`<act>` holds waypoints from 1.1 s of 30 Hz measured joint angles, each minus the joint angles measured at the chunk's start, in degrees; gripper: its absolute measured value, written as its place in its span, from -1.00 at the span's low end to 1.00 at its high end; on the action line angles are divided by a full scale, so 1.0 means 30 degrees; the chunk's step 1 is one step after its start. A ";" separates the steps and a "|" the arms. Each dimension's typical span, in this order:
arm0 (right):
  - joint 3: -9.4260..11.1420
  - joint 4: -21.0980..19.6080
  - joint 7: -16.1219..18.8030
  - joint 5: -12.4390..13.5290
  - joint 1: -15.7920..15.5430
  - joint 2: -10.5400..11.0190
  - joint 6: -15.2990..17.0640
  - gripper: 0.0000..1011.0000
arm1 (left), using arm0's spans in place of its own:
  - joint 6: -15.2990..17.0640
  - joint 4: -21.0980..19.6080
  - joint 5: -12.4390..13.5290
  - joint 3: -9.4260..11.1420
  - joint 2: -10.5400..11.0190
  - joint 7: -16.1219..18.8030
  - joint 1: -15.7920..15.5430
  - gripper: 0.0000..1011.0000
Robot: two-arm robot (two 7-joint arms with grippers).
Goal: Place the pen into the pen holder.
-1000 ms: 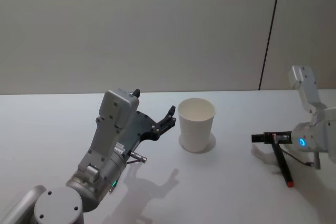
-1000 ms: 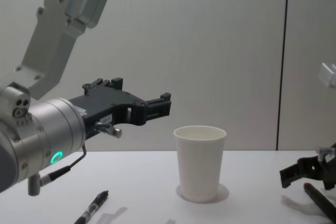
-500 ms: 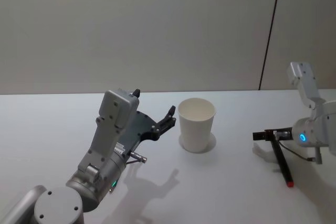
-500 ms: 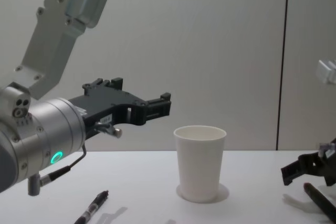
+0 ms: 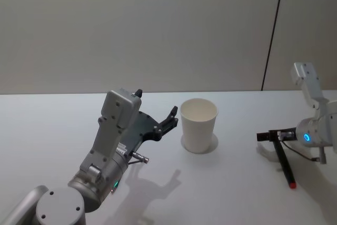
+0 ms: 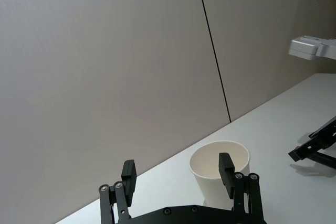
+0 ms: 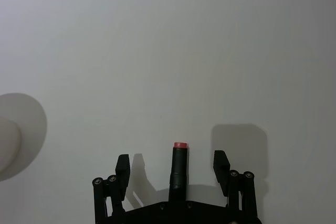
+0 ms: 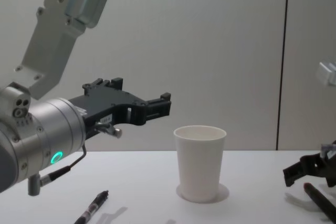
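The pen holder, a white paper cup (image 5: 198,126) (image 8: 199,162) (image 6: 210,167), stands upright mid-table. To its right a black pen (image 5: 284,163) (image 7: 180,167) with a red end lies flat on the table. My right gripper (image 5: 273,136) (image 7: 171,157) hangs low over the pen's far end, open, with one finger on each side of the barrel. My left gripper (image 5: 155,106) (image 8: 157,107) (image 6: 177,170) is held in the air left of the cup, open and with nothing in it. In the chest view another black pen (image 8: 93,207) lies on the table beneath the left arm.
The white table (image 5: 231,193) meets a plain grey wall at the back. A dark vertical seam (image 5: 274,30) runs down the wall on the right.
My right gripper has drifted slightly to the right, away from the cup, still open over the pen. The left arm, the cup and both pens have stayed put.
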 joint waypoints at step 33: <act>0.0092 0.1269 0.0910 -0.0603 0.0317 -0.0144 -0.0634 -0.08 | 0.0000 0.0001 0.0000 0.0000 0.0000 0.0000 -0.0001 0.98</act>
